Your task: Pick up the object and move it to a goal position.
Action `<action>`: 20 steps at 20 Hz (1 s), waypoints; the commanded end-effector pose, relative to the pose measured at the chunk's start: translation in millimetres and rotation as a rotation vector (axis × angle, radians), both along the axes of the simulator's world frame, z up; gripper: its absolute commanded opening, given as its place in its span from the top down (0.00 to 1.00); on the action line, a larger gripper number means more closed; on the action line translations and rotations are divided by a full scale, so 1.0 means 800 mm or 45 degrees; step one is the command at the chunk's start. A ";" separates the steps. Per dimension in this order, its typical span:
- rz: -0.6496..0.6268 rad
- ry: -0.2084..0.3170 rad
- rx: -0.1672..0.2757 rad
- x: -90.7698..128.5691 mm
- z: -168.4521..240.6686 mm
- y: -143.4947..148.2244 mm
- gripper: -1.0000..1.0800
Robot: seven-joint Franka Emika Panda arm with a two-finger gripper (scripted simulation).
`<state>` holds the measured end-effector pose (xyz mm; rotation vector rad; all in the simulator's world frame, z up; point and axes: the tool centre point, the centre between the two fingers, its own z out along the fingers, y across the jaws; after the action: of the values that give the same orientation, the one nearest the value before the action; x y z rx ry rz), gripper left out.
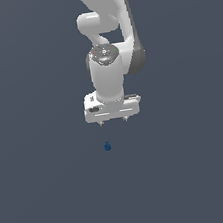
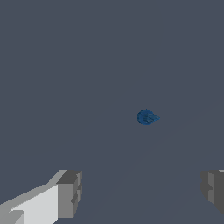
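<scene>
The object is a tiny dark-blue piece standing alone on the flat grey ground, much smaller than the robot's hand. My gripper hangs from the white arm above it, slightly toward the exterior view's right, with a clear gap between them. Its two short fingertips are spread apart and hold nothing. In the wrist view the object shows as a small blue blob ahead of the gripper, whose grey fingers stand wide apart at the frame's edges.
Plain dark grey ground fills both views. The white arm rises behind the gripper toward the top of the exterior view. No other objects or goal marker show.
</scene>
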<state>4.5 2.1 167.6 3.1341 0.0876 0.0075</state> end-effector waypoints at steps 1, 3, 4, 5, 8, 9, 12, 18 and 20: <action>0.000 0.000 0.000 0.000 0.000 0.000 0.04; 0.007 -0.004 -0.002 0.001 0.001 0.001 0.04; 0.016 -0.008 -0.004 0.002 0.003 0.002 0.04; 0.028 -0.015 -0.008 0.004 0.005 0.004 0.04; 0.071 -0.039 -0.021 0.010 0.015 0.011 0.04; 0.080 -0.046 -0.024 0.012 0.017 0.013 0.04; 0.088 -0.054 -0.029 0.013 0.022 0.016 0.04; 0.102 -0.049 -0.027 0.014 0.017 0.013 0.04; 0.120 -0.048 -0.028 0.015 0.015 0.012 0.04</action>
<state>15.9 12.5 181.1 3.1044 0.2196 0.0671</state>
